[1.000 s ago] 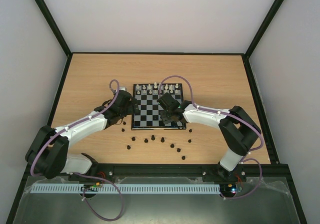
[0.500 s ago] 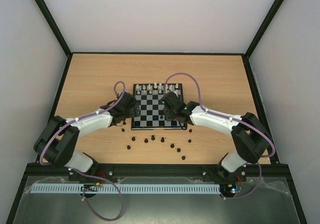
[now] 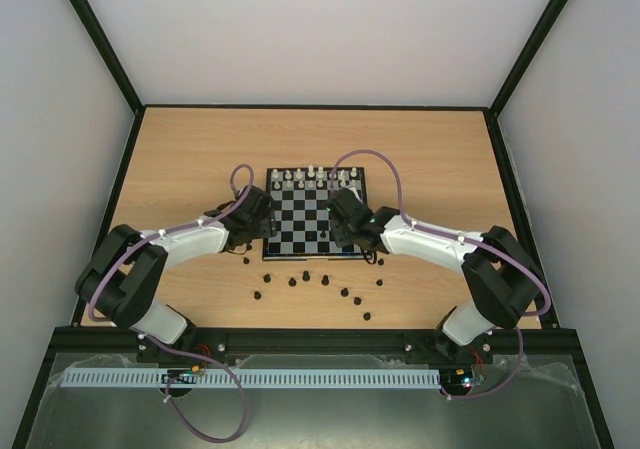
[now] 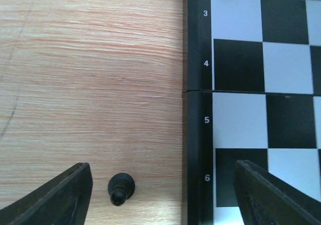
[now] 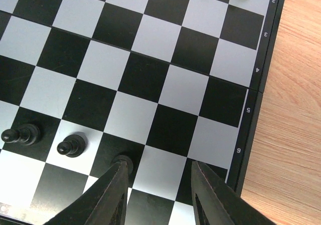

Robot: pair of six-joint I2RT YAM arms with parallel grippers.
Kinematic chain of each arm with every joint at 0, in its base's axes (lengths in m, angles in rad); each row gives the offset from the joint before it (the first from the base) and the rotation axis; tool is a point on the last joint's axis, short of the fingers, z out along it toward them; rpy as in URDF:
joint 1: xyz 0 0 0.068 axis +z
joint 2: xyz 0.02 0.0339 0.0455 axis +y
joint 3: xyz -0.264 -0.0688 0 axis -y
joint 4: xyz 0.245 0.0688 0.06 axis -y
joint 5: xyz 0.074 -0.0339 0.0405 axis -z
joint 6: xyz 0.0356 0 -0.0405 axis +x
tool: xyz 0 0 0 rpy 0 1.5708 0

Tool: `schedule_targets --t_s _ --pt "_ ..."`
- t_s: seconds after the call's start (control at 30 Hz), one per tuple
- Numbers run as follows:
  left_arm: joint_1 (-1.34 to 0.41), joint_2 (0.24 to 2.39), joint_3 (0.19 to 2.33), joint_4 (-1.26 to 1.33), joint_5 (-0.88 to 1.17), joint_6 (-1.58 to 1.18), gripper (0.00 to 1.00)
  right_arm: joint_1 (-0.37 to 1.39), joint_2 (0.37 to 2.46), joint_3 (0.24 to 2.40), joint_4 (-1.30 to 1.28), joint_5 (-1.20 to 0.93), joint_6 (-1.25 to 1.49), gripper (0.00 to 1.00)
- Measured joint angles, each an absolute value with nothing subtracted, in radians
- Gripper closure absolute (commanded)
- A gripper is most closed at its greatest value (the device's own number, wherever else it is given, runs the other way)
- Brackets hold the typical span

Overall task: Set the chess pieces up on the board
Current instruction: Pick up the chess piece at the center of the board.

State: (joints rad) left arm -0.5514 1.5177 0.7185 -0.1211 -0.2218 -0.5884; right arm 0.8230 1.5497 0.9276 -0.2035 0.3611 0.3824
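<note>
My left hand (image 4: 163, 169) is spread over a black pawn (image 4: 121, 187) on the surface (image 4: 90, 74); right hand (image 5: 159, 166), spread too, could topple the board pawn (image 5: 124, 161) right beside it

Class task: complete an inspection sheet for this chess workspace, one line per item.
Surface: wooden table.
Job's things: board central; three black chess pieces on it, others loose on the table; white chess pieces on far rows.
Clutter: nothing seen.
Grippers: left gripper open, black pawn in its gap, off the board; right gripper open over the board.
Cables: purple cables loop over both arms.
Surroundings: white walls, black frame.
</note>
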Motion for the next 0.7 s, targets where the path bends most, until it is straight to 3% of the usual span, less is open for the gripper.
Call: schedule_targets --t_s 0.2,0.47,0.7 --pt "-0.539 1.525 0.719 -0.119 -0.229 -0.590 0.41 0.823 1.536 0.910 -0.203 0.362 0.386 0.65" --pt "-0.519 1.525 0.718 -0.118 -0.235 -0.594 0.47 0.818 1.531 0.906 -0.203 0.362 0.390 0.65" --pt "-0.493 1.526 0.706 -0.111 -0.232 -0.607 0.61 0.818 1.526 0.899 -0.203 0.360 0.391 0.64"
